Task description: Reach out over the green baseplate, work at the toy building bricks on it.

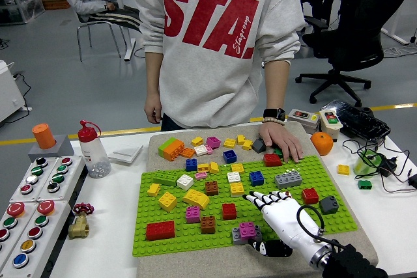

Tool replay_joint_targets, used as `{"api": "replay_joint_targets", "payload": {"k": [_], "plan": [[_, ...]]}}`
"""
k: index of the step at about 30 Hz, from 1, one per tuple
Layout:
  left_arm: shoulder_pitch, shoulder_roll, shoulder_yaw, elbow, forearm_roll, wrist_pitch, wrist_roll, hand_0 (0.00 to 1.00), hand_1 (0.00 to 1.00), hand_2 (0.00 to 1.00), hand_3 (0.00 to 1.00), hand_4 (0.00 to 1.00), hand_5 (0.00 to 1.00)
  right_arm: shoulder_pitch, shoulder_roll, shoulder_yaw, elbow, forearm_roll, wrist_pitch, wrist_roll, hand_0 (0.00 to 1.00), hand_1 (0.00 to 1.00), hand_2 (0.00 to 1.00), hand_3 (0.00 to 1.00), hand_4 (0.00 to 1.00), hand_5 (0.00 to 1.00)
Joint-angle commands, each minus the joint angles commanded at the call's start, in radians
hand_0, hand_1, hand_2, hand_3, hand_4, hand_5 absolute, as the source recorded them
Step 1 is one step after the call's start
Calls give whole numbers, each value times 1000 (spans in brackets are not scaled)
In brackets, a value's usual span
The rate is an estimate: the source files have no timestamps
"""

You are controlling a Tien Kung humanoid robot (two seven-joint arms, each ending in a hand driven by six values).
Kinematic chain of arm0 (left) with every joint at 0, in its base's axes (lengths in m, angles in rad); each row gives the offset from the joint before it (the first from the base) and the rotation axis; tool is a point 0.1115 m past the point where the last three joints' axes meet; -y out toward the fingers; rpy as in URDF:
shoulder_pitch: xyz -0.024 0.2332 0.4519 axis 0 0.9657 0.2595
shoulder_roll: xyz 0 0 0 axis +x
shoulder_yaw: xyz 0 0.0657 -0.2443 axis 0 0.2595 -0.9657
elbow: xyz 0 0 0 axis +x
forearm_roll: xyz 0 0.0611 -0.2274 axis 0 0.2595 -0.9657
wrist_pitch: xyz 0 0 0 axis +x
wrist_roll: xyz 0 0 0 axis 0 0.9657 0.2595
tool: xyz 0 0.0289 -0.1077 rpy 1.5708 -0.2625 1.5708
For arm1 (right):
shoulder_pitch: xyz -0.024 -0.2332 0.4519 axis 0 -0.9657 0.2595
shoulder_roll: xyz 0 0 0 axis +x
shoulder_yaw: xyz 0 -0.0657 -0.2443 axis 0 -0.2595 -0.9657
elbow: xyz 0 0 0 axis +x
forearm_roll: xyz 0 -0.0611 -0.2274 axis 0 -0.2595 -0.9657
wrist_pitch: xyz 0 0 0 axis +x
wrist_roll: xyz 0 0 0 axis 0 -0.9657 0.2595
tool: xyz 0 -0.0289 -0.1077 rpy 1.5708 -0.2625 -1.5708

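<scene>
The green baseplate lies on a tan mat and carries several bricks in red, yellow, blue, brown, grey and white. My right hand, white with black joints, comes in from the lower right and rests low over the plate's near right part, fingers spread and holding nothing. A pink brick on a grey one sits just left of its thumb. A red brick stands a little further left. The left arm is out of view. A person's hand rests flat at the plate's far right edge.
Loose bricks lie on the mat behind the plate. A button panel and a clear bottle stand at the left. An orange ball, switch boxes and cables sit at the right. A person stands at the far side.
</scene>
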State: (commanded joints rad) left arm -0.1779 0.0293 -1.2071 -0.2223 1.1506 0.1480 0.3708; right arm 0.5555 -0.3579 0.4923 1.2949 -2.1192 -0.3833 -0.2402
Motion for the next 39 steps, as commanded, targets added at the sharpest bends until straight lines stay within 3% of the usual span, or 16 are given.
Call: {"api": "replay_joint_targets", "payload": {"k": [15, 39], "plan": [[-3, 1, -2, 0, 3, 0, 1, 663, 617, 619, 466, 376, 998, 9, -1, -1, 26, 12, 3, 6, 853, 846, 902, 818, 762, 395], [-10, 3, -1, 1, -2, 2, -2, 662, 616, 619, 461, 375, 998, 23, 4, 0, 13, 1, 5, 5, 847, 840, 900, 827, 738, 403]]}}
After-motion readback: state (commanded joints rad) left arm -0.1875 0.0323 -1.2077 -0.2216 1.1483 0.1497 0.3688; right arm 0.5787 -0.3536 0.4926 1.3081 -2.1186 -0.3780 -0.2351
